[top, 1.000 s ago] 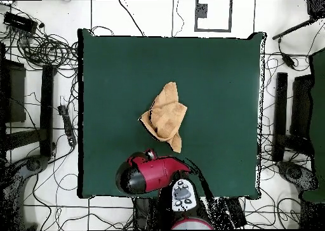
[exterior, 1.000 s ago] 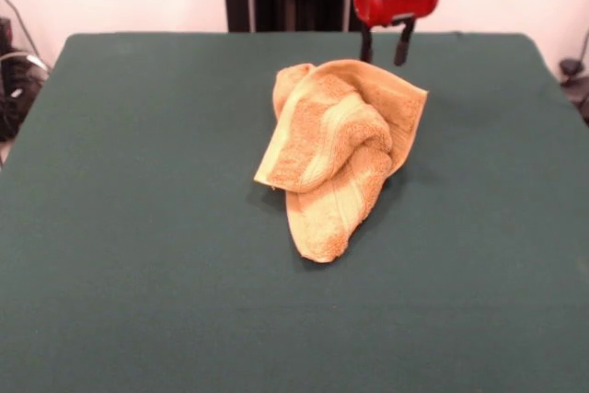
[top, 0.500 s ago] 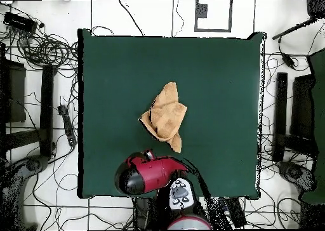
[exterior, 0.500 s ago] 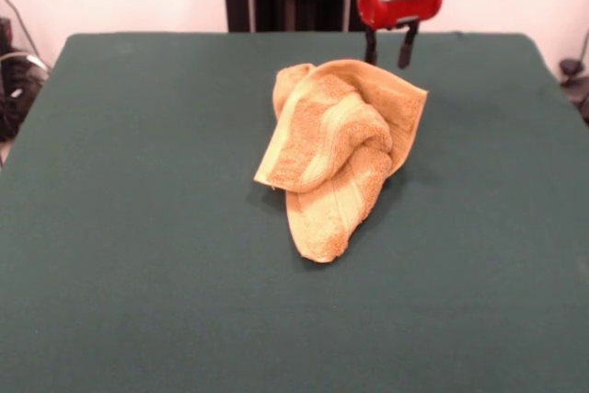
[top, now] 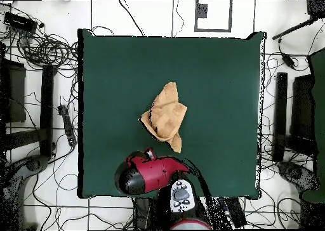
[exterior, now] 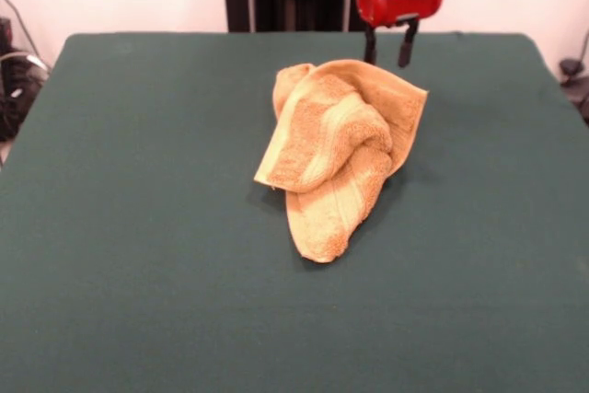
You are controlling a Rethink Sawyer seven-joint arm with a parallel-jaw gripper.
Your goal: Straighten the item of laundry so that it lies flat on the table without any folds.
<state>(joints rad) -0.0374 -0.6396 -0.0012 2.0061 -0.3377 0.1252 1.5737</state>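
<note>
1. The towel (exterior: 339, 152) sits roughly in the middle of the desk (exterior: 138, 227), a little toward the far side in the front view, and it is far from flat. It lies bunched in a heap, with several layers folded over one another.

2. One thick fold rolls across the heap's middle, and a narrower end trails out toward the near edge. A flatter corner points right, at the far right of the heap. A paler woven band shows on the rolled part; I see no tag from either view.

3. My end effector (exterior: 386, 45) hangs above the far side of the desk, just beyond the towel's far right corner. Its two dark fingers are spread apart with a clear gap between them, and they hold nothing. In the front view they seem clear of the cloth, though I cannot tell their exact height.

4. From overhead, the towel (top: 165, 117) lies well inside the green surface with plenty of bare desk (top: 216, 70) on every side, so there is room to spread it any way I choose.

5. My judgement: nothing of the straightening is done yet. No edge is laid out and no corner is pinned.

6. What is left is everything: take hold of a corner, most likely the far right one beside my fingers, pull the layers open, then draw out the remaining folds.
</note>
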